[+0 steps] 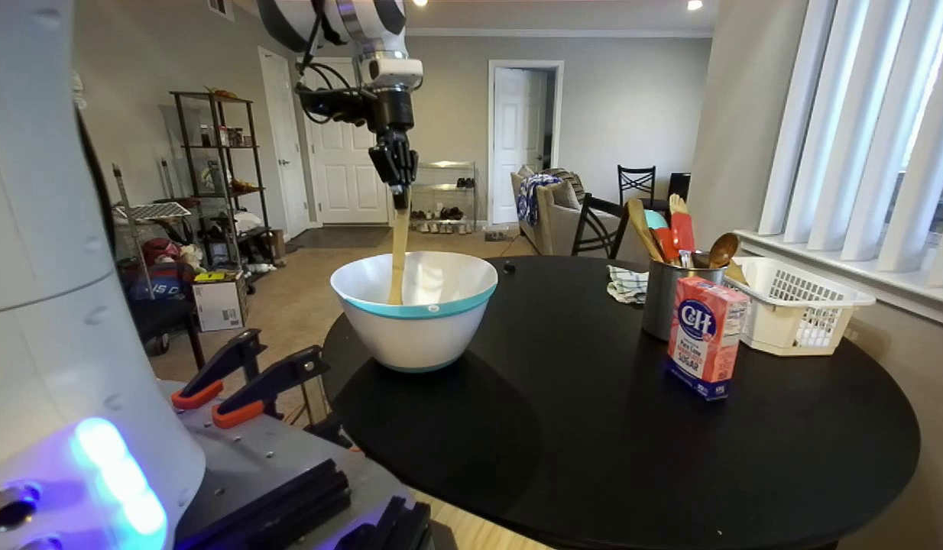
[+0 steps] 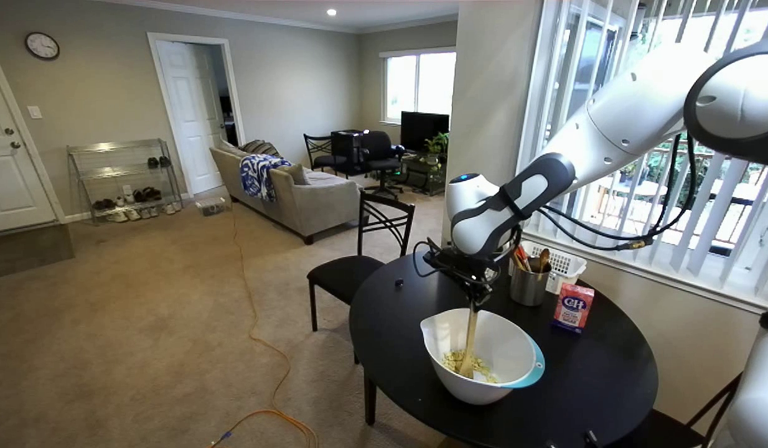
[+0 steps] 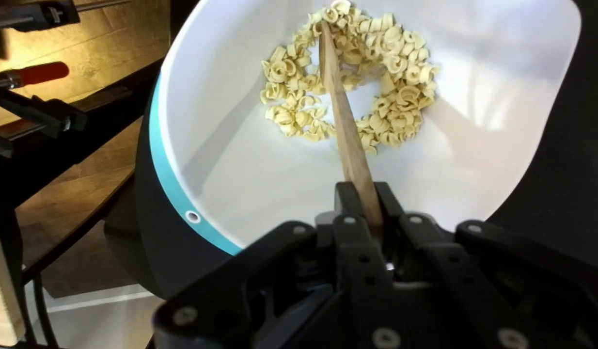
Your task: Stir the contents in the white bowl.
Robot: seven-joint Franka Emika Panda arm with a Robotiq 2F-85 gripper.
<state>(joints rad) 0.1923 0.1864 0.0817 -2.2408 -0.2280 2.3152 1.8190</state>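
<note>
The white bowl (image 1: 418,340) with a teal rim stands on the black table; it also shows in an exterior view (image 2: 462,384) and the wrist view (image 3: 260,194). Pale curled pasta pieces (image 3: 401,109) lie on its floor in a rough ring with bare patches in the middle. My gripper (image 3: 363,186) is above the bowl, fingers pointing down, shut on the handle of a wooden utensil (image 3: 346,121). The utensil is nearly upright in both exterior views (image 1: 399,256) (image 2: 470,339). Its lower end is among the pasta at the ring's edge. Its top end is hidden between the fingers.
A red sugar carton (image 1: 708,336), a metal utensil holder (image 1: 659,305) and a white slatted basket (image 1: 792,305) stand on the black table (image 1: 594,428). A folded cloth (image 1: 628,284) lies behind. Clamps (image 1: 265,382) sit at the robot's base, near the table edge. A chair (image 2: 353,274) stands beside the table.
</note>
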